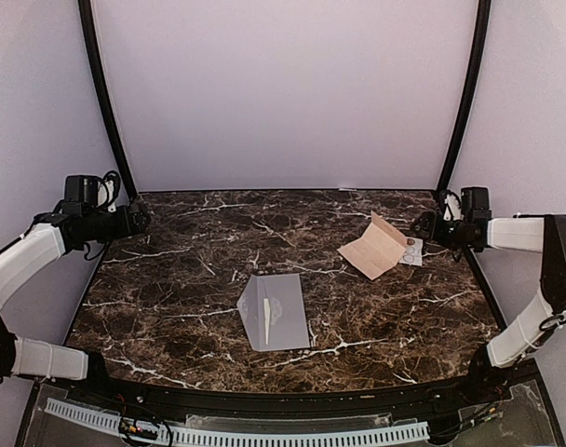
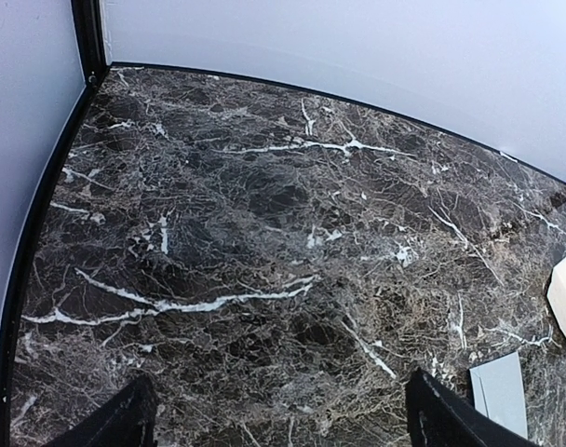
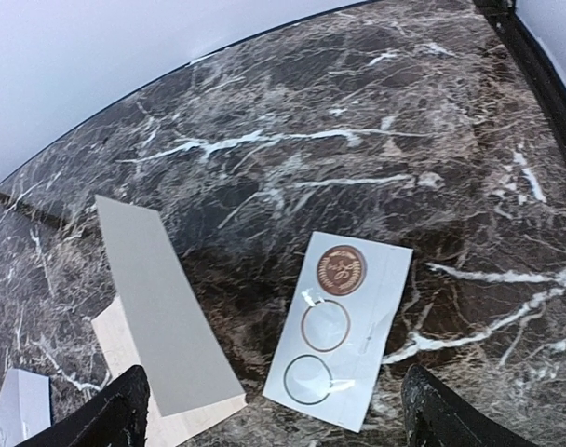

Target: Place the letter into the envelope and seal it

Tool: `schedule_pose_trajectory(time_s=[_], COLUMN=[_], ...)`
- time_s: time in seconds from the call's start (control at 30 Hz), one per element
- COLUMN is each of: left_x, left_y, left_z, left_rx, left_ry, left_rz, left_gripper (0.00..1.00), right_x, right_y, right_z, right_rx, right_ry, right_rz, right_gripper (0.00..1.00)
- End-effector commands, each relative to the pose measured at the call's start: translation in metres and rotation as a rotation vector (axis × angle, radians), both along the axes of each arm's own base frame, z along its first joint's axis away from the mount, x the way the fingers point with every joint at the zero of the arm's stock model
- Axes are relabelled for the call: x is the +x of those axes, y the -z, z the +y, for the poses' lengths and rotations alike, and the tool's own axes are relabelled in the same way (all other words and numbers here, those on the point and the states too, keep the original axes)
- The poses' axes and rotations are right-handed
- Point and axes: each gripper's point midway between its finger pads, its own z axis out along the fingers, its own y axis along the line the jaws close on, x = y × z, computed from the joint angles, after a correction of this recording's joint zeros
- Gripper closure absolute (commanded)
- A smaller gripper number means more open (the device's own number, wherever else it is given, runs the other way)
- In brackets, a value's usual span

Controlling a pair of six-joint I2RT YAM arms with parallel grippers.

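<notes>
The grey-lavender envelope [image 1: 274,312] lies flat near the middle of the table, with a white crease showing on its left half; one of its corners shows in the left wrist view [image 2: 498,392] and another in the right wrist view [image 3: 19,407]. The letter [image 1: 376,247], a tan folded sheet with one panel tilted up, rests at the right rear [image 3: 157,307]. My right gripper [image 1: 421,226] hovers beside it, open and empty [image 3: 274,424]. My left gripper [image 1: 141,218] hangs over the far left of the table, open over bare marble [image 2: 288,424].
A small white sticker sheet [image 3: 343,326] with one brown seal and two empty circles lies just right of the letter, under my right gripper [image 1: 411,250]. The dark marble table [image 1: 190,279] is bounded by a black rim and lavender walls.
</notes>
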Motion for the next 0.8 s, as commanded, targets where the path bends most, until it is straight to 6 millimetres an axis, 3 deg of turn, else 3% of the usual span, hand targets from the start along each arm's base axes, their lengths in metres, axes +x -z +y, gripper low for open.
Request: schedule_pose_trajectory(time_s=[0.0, 0.07, 0.33, 0.47, 0.6, 0.77], left_x=[0.002, 0.003, 0.002, 0.0, 0.0, 0.0], left_y=[0.008, 0.009, 0.01, 0.009, 0.009, 0.008], left_z=[0.002, 0.002, 0.0, 0.0, -0.003, -0.003], left_rx=[0.018, 0.016, 0.01, 0.007, -0.002, -0.005], left_ry=[0.005, 0.008, 0.016, 0.015, 0.027, 0.024], left_rz=[0.013, 0.018, 0.02, 0.016, 0.014, 0.012], left_gripper=[0.09, 0.08, 0.09, 0.08, 0.08, 0.09], right_x=[-0.01, -0.017, -0.014, -0.006, 0.0, 0.004], right_y=[-0.015, -0.013, 0.008, 0.012, 0.014, 0.016], right_z=[0.032, 0.045, 0.058, 0.056, 0.06, 0.061], right_rx=[0.064, 0.041, -0.032, -0.063, -0.062, -0.077], right_ry=[-0.124, -0.147, -0.177, -0.16, -0.183, -0.192], right_rz=[-0.083, -0.08, -0.039, -0.034, -0.034, -0.043], right_gripper=[0.1, 0.11, 0.27, 0.35, 0.5, 0.59])
